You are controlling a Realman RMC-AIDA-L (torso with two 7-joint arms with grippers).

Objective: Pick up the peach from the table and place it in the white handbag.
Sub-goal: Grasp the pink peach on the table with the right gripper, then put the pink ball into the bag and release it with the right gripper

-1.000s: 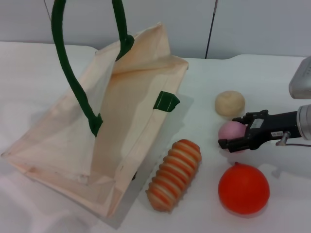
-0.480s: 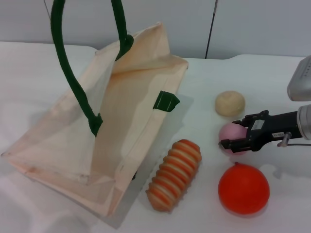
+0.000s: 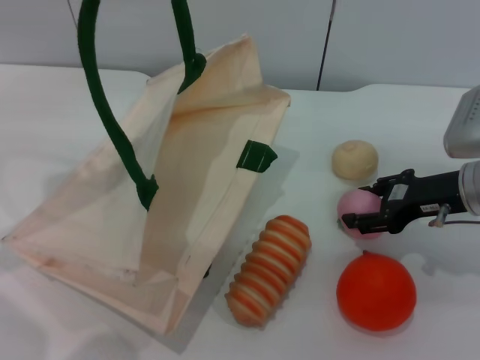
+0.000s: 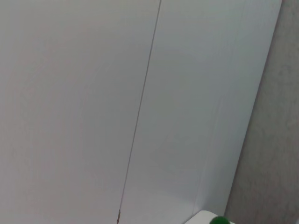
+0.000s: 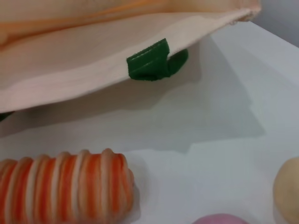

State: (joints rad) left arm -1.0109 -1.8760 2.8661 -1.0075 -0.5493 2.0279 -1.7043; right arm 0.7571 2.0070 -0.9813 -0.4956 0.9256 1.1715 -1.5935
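Note:
The pale-pink peach (image 3: 355, 208) lies on the white table right of centre, and its top edge shows in the right wrist view (image 5: 219, 218). My right gripper (image 3: 354, 203) reaches in from the right, with its black fingers (image 3: 375, 222) closed against the near and far sides of the peach. The white handbag (image 3: 187, 172) lies tilted at the left with its mouth toward the right. Its dark green handles (image 3: 105, 112) rise out of the top of the head view. The bag's edge with a green tab shows in the right wrist view (image 5: 93, 65). My left gripper is out of view.
A cream bun-like ball (image 3: 355, 159) sits just behind the peach. A large orange fruit (image 3: 376, 292) sits in front of it. An orange-and-cream striped roll (image 3: 268, 270) lies between the peach and the bag. A grey wall stands behind the table.
The right gripper's fingers have drawn slightly closer onto the peach. The bag and the other items have not moved.

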